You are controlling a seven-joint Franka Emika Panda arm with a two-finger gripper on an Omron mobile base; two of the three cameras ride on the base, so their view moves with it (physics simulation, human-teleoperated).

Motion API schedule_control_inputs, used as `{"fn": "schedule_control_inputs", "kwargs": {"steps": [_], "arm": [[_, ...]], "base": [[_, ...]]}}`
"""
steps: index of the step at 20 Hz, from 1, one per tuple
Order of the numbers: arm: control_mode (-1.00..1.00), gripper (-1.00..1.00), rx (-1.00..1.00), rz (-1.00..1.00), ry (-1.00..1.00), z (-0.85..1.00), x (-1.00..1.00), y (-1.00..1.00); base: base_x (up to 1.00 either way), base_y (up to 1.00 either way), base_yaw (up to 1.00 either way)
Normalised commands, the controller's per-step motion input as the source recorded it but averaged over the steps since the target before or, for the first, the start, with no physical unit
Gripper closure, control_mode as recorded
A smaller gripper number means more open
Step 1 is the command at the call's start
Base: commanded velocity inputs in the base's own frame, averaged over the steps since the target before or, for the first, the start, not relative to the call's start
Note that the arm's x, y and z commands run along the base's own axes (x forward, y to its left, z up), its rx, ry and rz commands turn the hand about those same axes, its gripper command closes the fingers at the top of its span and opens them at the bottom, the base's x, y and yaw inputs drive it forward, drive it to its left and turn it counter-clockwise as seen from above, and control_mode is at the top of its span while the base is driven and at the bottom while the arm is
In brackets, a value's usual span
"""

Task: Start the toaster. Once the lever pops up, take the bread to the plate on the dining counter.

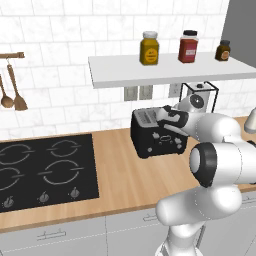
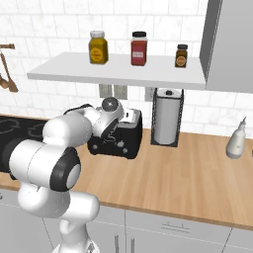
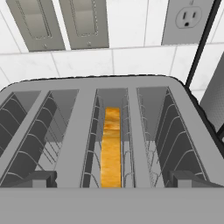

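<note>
Gripper [image 3: 112, 178] open above toaster [image 1: 157, 132] on wood worktop [image 1: 130, 180].

Three cameras, all trained on one toaster.
Behind my left shoulder, one looks forward and down over the worktop [image 1: 120, 180] at the toaster [image 1: 157, 131]; behind my right, another sees it [image 2: 118, 131] from the other side. My hand camera hangs close above its slots [image 3: 111, 131], facing the tiled wall [image 3: 127, 54].
</note>
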Motion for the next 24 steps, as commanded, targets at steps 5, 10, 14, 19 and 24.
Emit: {"fn": "schedule_control_inputs", "kwargs": {"steps": [5, 10, 14, 19, 24], "arm": [[-1.0, -1.0, 0.0, 0.0, 0.0, 0.0, 0.0, 0.0], [-1.0, -1.0, 0.0, 0.0, 0.0, 0.0, 0.0, 0.0], [-1.0, -1.0, 0.0, 0.0, 0.0, 0.0, 0.0, 0.0], [-1.0, -1.0, 0.0, 0.0, 0.0, 0.0, 0.0, 0.0], [-1.0, -1.0, 0.0, 0.0, 0.0, 0.0, 0.0, 0.0]], "base": [[0.0, 0.0, 0.0], [0.0, 0.0, 0.0], [0.0, 0.0, 0.0], [0.0, 0.0, 0.0], [0.0, 0.0, 0.0]]}}
